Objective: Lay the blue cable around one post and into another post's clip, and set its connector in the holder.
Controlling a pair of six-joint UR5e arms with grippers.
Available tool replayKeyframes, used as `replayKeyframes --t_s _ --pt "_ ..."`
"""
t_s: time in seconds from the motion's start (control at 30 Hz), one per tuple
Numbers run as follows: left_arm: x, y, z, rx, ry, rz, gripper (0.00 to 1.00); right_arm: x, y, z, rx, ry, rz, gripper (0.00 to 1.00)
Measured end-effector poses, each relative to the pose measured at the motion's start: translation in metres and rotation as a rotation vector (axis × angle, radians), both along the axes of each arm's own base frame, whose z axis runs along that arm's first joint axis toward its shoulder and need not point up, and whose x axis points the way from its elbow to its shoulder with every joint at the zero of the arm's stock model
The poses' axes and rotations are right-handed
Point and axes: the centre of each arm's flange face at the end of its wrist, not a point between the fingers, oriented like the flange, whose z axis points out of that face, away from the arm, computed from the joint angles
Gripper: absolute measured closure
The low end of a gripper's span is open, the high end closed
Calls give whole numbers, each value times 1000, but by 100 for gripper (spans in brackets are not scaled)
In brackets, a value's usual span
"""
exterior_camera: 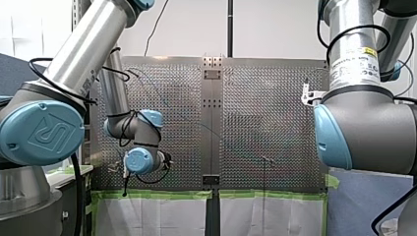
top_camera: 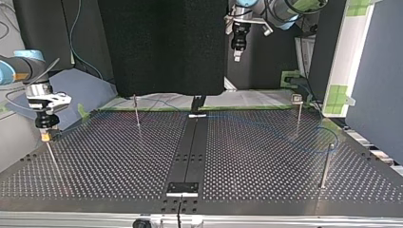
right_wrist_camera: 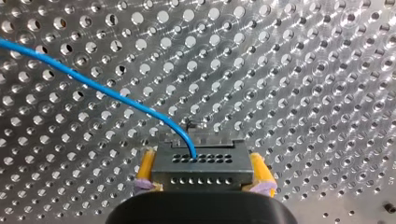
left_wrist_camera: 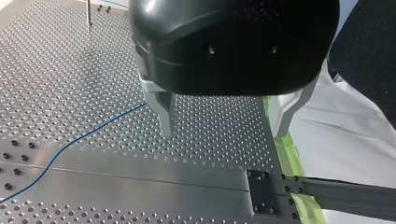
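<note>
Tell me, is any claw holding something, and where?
My right claw grips the connector on the blue cable by its two sides, between yellow pads. My left claw is open, empty.

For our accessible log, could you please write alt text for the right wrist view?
My right claw, with yellow pads, grips a dark connector whose blue cable arcs away over the perforated table.

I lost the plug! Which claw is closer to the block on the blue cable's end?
Right. My right claw grips the connector block between its yellow pads. My left claw hangs open over the table, with only the blue cable beside it.
</note>
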Motion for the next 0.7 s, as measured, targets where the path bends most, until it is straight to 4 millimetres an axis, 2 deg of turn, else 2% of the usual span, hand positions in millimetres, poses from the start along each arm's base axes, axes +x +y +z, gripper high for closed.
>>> replayKeyframes --t_s 0.7 --pt "1 2 0 7 3 5 0 5 -1 3 -4 0 0 100"
